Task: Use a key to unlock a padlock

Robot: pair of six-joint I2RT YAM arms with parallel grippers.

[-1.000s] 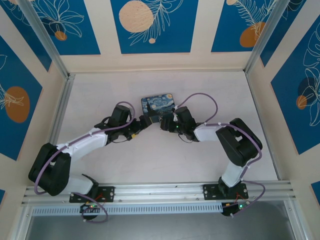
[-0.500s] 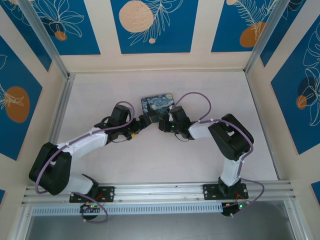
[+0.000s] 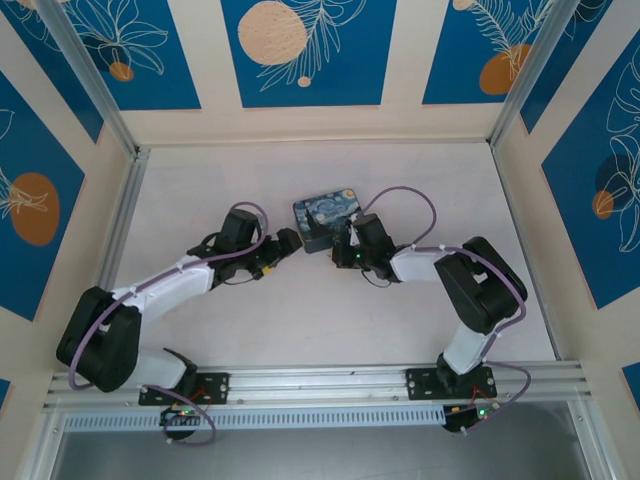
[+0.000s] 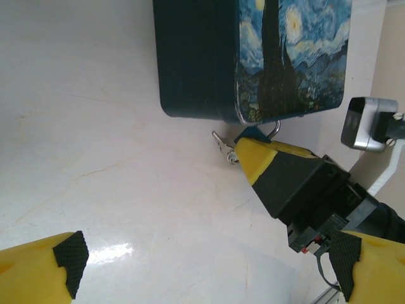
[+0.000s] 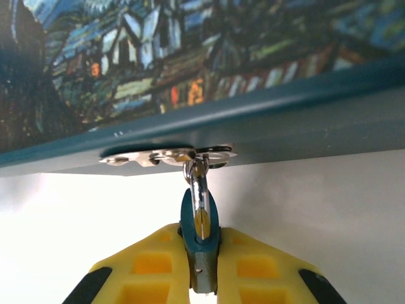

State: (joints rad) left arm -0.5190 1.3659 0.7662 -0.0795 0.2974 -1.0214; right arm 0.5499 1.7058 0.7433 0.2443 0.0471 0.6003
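1. While the right claw (image 5: pixel 200 247) is pinched shut on the padlock (image 5: pixel 199 223), its wrist view shows the two yellow fingers pressed flat against the padlock's teal body, with the metal shackle rising to the latch of a tin box.
2. That close view shows the shackle passing through a small metal fitting (image 5: pixel 166 154) on the box's dark-blue side wall.
3. From above, the key is too small to make out. That view gives the layout instead: the box lies flat on the counter (image 3: pixel 430 175), around its middle, printed face up and turned slightly askew.
4. The overhead view also places the right claw against the box's near edge, with the left claw (image 3: pixel 287 243) just beside the near-left corner.
5. The left wrist view shows that the left claw is spread wide and holds nothing, its two black pads at the bottom corners of that picture.
6. Bare counter lies between those pads and the box, so the left claw touches neither it nor the right claw.
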